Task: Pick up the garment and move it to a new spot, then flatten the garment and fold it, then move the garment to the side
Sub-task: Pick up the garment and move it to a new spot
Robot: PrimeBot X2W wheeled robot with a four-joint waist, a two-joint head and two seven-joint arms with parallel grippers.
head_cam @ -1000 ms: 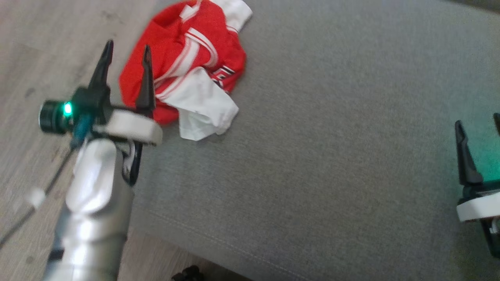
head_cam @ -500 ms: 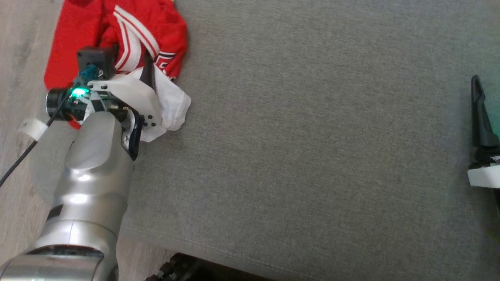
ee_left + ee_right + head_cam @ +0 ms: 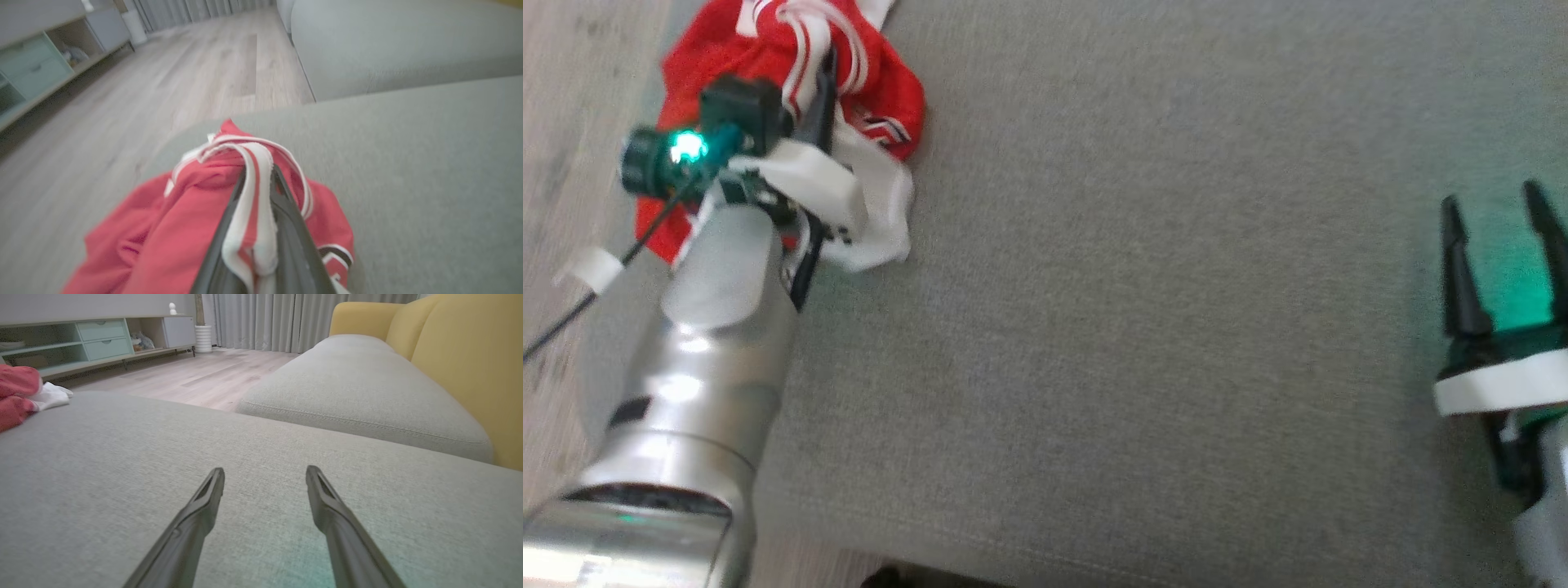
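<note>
The garment (image 3: 882,90), a crumpled red jersey with white stripes and white sleeves, lies at the far left corner of the grey cushion (image 3: 1135,327). My left gripper (image 3: 827,65) reaches into the heap and is shut on it. The left wrist view shows my left gripper (image 3: 258,173) with both fingers pinching a red-and-white striped band, while the garment (image 3: 163,220) bunches below. Far to the right, my right gripper (image 3: 1494,204) stands open over bare cushion. In the right wrist view my right gripper (image 3: 265,473) has nothing between its fingers, and the garment (image 3: 16,396) lies at the far left.
Wooden floor (image 3: 572,82) borders the cushion's left edge, where a black cable with a white tag (image 3: 588,269) hangs by my left forearm. A second grey cushion (image 3: 359,388) and a yellow sofa back (image 3: 470,355) lie ahead of the right gripper. A low shelf unit (image 3: 94,339) stands across the room.
My left gripper, open a second ago, went into the garment and closed on its striped band. The head camera shifted; the right gripper stays open.
</note>
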